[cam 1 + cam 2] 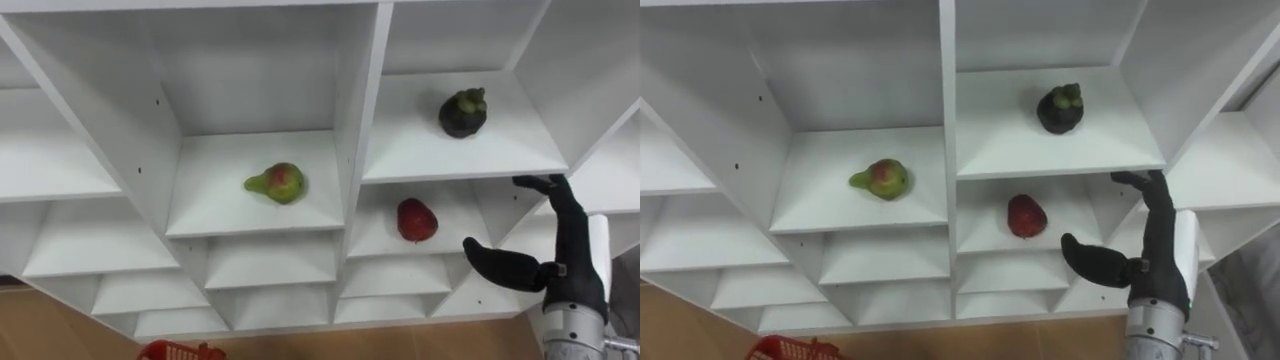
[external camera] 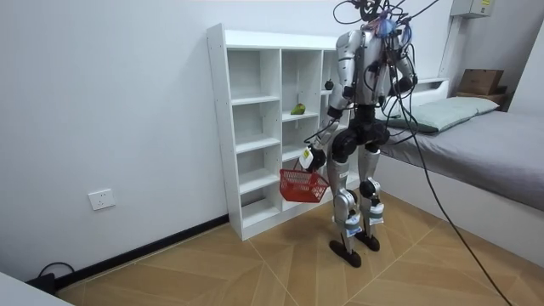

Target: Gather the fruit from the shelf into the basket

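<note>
Inspection of the white closet (image 1: 355, 150), operator. You have three fruits on its shelves, none of them held.

1. A green pear with a red blush (image 1: 275, 183) lies on its side in the compartment left of the central upright. It can also be made out in the room view.
2. A dark mangosteen (image 1: 462, 113) sits in the next compartment over, at about 2 o'clock from the pear, near the middle of its shelf.
3. A red fruit (image 1: 417, 220) rests one shelf below the mangosteen, at roughly 7 o'clock from it, close to the front edge.

Your right hand (image 1: 572, 275) is raised in front of the closet at 4 o'clock from the red fruit, near it but clear of it. Its fingers (image 1: 563, 210) are bent to the left at the tips and reach up toward the front edge of the mangosteen's shelf. The thumb is spread wide toward 9 o'clock. The hand holds nothing.

Your left hand (image 2: 313, 158) hangs low at hip height in the room view, with its fingers closed round the handle of a red basket (image 2: 302, 184). The basket hangs free beneath the hand, and its rim appears at 7 o'clock in the left eye view.

The robot stands upright on the wooden floor (image 2: 255, 263), directly before the closet. A bed (image 2: 484, 144) lies behind it, on the room view's right.
</note>
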You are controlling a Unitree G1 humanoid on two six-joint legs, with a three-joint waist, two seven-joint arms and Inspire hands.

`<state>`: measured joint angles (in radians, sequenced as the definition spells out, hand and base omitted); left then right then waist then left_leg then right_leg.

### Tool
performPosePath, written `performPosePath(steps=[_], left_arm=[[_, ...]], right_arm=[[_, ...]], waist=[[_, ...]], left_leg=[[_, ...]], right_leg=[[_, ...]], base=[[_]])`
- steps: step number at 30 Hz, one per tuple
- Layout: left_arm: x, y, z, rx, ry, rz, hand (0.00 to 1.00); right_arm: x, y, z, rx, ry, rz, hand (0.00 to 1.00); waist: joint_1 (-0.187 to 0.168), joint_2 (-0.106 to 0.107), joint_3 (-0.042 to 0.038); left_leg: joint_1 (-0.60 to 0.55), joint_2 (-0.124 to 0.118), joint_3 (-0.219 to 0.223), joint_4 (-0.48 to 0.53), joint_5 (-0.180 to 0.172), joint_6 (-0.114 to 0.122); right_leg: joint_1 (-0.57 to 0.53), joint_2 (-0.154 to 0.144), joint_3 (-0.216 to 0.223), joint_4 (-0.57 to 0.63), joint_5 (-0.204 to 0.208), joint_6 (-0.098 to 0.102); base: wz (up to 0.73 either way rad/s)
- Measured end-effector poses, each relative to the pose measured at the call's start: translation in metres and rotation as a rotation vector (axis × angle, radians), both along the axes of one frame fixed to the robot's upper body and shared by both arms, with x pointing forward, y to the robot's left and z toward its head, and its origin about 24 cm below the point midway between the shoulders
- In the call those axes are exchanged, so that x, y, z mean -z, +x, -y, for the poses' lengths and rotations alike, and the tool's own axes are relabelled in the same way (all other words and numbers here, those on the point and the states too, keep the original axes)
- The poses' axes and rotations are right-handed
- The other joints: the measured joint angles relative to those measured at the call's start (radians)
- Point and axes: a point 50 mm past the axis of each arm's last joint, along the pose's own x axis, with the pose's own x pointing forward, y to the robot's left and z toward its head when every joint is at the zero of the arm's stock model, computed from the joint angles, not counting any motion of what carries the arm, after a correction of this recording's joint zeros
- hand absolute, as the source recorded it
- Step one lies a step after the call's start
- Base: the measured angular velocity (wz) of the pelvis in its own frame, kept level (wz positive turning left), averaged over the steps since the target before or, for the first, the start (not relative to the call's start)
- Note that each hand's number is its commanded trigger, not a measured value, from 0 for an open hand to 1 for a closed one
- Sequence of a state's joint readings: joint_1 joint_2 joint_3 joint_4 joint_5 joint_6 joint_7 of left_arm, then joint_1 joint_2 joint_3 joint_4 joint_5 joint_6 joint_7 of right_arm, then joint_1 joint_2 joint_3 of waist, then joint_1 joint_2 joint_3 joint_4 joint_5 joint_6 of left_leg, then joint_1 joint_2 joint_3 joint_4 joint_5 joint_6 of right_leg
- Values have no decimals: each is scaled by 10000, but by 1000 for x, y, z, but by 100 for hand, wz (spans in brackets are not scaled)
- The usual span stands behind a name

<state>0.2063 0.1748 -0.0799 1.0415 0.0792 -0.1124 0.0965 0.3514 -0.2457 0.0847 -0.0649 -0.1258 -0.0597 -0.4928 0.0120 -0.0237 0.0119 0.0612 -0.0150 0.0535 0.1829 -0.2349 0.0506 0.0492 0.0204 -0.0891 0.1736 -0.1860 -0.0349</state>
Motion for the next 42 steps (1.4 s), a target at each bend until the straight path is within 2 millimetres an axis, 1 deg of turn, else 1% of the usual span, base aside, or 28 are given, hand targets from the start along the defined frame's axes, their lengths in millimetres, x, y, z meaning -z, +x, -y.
performPosePath(steps=[5, 11, 14, 17, 19, 24, 31, 37, 39, 40, 41, 42], left_arm=[[0, 1, 0, 12, -14, 7, 100], [0, 1, 0, 20, -139, 1, 100], [0, -2, -1, 44, -128, -82, 100], [-1, -4, -3, 89, -59, -114, 100], [-1, -9, -6, 89, 20, -245, 100], [-2, -8, -12, 125, 181, -263, 100], [-4, 5, -13, 389, 198, 100, 100], [-4, 10, -10, 622, 117, 154, 100], [-4, 11, -10, 656, 29, 148, 100], [-4, 11, -9, 685, -39, 133, 100], [-4, 13, -9, 725, -97, 150, 100], [-4, 13, -9, 740, -117, 160, 100]], right_arm=[[-1, 3, 0, 8, -26, -66, 0], [-1, 4, 0, -124, -10, -86, 0], [-6, 5, -1, -260, -140, -36, 0], [-7, 3, -2, -466, -475, -71, 0], [-9, 0, -4, -670, -533, -106, 0], [-12, -6, -7, -1213, -1394, -276, 0], [-14, -7, -6, -1479, -2257, -325, 0], [-22, -8, -9, -1602, -2262, 2, 0], [-28, -11, -13, -1832, -2283, 414, 0], [-35, -12, -18, -2174, -2242, 898, 0], [-41, -12, -24, -2501, -2144, 1368, 0], [-43, -12, -27, -2672, -2103, 1533, 0]], waist=[[-3, -31, 12], [-3, 21, -7], [-60, 77, -32], [-90, 103, -49], [-96, 106, -50], [-126, 110, -54], [-123, 92, -65], [-125, 93, -70], [-124, 109, -98], [-128, 111, -110], [-124, 89, -140], [-122, 73, -170]], left_leg=[[22, 6, 4, 61, 1, 0], [-6, 21, 19, 61, 9, -13], [-226, 14, 33, 109, 32, -13], [-292, 7, 152, 151, 32, -15], [-292, 14, 191, 134, 31, -18], [-263, 22, 208, 113, 32, -20], [-336, 26, 259, 121, 33, -19], [-338, 19, 319, 119, 32, -19], [-342, 18, 350, 119, 32, -19], [-349, 20, 355, 117, 32, -19], [-349, 22, 363, 115, 32, -19], [-348, 23, 365, 111, 32, -19]], right_leg=[[8, -3, -21, 18, 15, -18], [-51, -1, -14, 133, 14, -23], [-259, 14, -20, 159, 23, -35], [-313, 13, 18, 144, 27, -40], [-322, 14, 60, 114, 34, -51], [-382, 26, 127, 119, 37, -57], [-493, 6, 162, 170, 40, -56], [-522, 24, 195, 186, 43, -62], [-517, 22, 214, 160, 45, -65], [-517, 21, 257, 156, 46, -65], [-517, 26, 310, 144, 48, -63], [-514, 26, 311, 137, 48, -62]], base=[[0], [0], [0], [-3], [-5], [-5], [-1], [-1], [0], [0], [0], [0]])
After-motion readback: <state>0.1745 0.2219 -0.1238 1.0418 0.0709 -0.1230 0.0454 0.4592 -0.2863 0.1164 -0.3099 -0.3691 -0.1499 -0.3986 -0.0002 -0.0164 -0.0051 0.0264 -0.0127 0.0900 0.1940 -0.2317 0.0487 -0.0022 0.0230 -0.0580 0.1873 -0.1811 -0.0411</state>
